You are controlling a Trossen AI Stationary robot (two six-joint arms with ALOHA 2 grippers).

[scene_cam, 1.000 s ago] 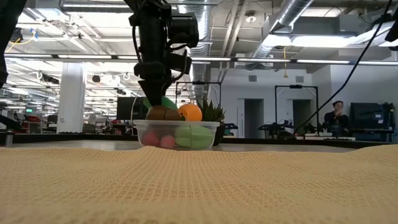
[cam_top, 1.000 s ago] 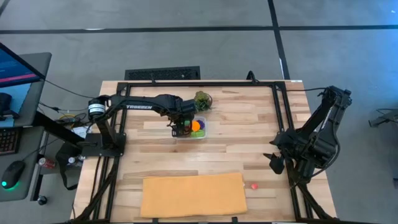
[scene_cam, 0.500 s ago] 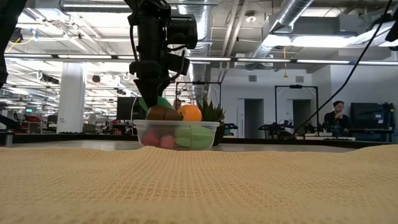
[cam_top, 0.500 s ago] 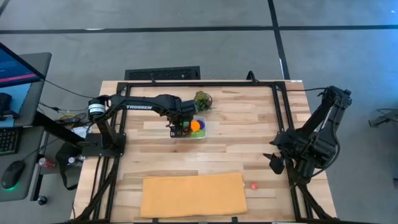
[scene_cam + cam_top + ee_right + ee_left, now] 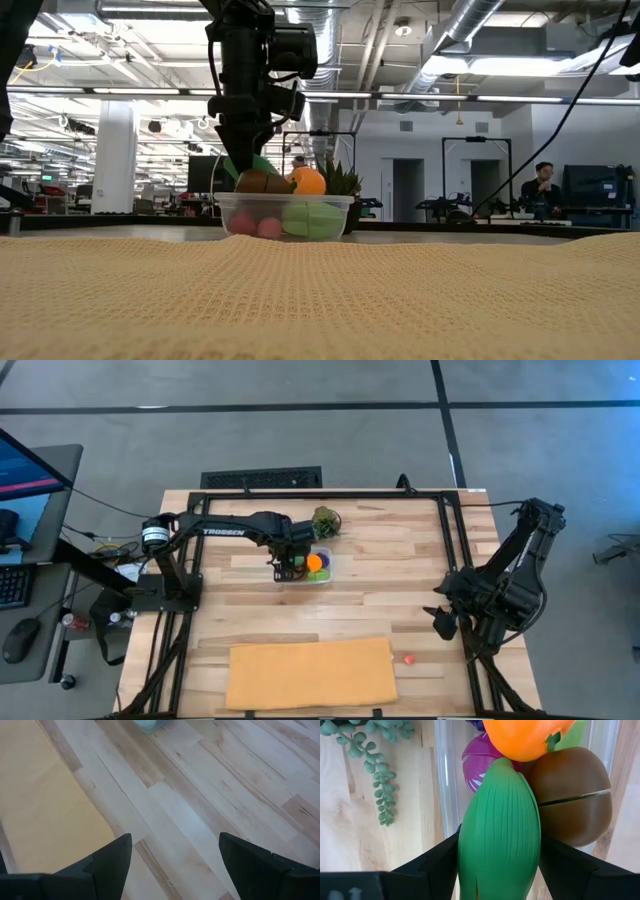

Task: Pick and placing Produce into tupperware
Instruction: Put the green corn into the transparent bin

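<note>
"TROSSEN" marks the left arm (image 5: 225, 531). Left gripper (image 5: 498, 865) clamps a ribbed green pod (image 5: 497, 830) over the clear tub (image 5: 286, 215); right gripper (image 5: 175, 865) gapes empty.

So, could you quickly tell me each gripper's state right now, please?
Left gripper: closed on the green ridged piece.
Right gripper: open, empty.

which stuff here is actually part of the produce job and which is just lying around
Part of the job:
- clear tub holding produce
- green ribbed piece, in the left gripper
- orange piece
- brown piece
- small red piece loose on the table

Just lying about:
- tan mat
- leafy bunch
</note>
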